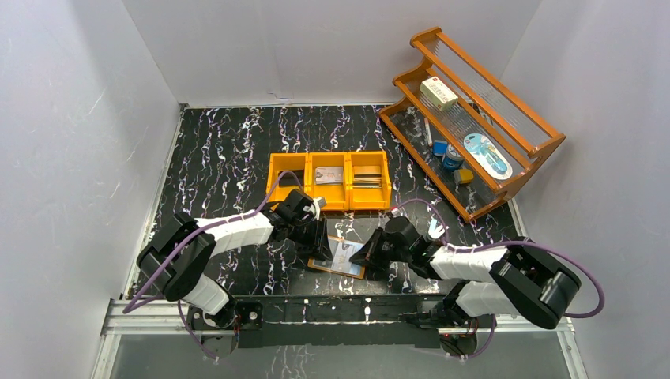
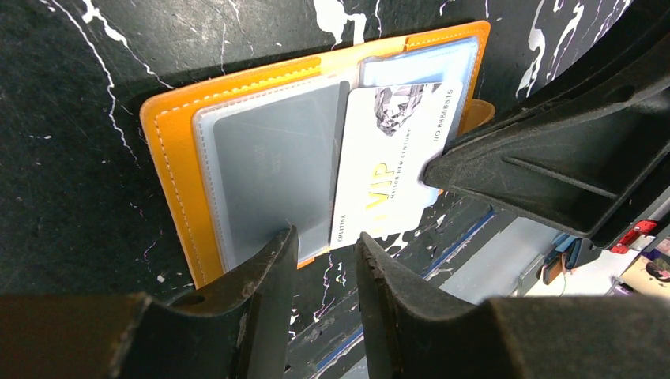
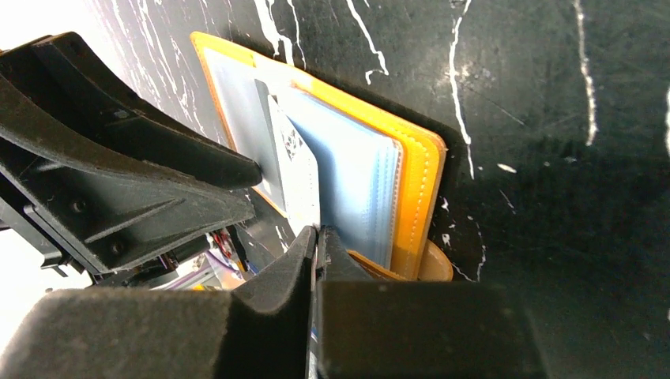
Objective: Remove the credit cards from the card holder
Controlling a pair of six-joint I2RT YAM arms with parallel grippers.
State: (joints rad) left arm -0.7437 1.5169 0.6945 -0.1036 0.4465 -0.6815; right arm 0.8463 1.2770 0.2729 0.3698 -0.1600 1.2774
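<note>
Card holder (image 2: pixel 170 158): lies open.
Right tool (image 3: pixel 318 241): pinching VIP card (image 2: pixel 387 158) edge.
Left tool (image 2: pixel 324 260): spread, at holder's edge.
Risk: holder may drag along, unpinned.

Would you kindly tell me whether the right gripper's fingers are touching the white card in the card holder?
Touching. In the right wrist view the right gripper has its fingers closed on the white card at its near edge, no gap.

Your left gripper (image 2: pixel 324 238) has jaws partly apart, right gripper (image 3: pixel 318 234) pinched closed; both angled down, tips facing each other
</note>
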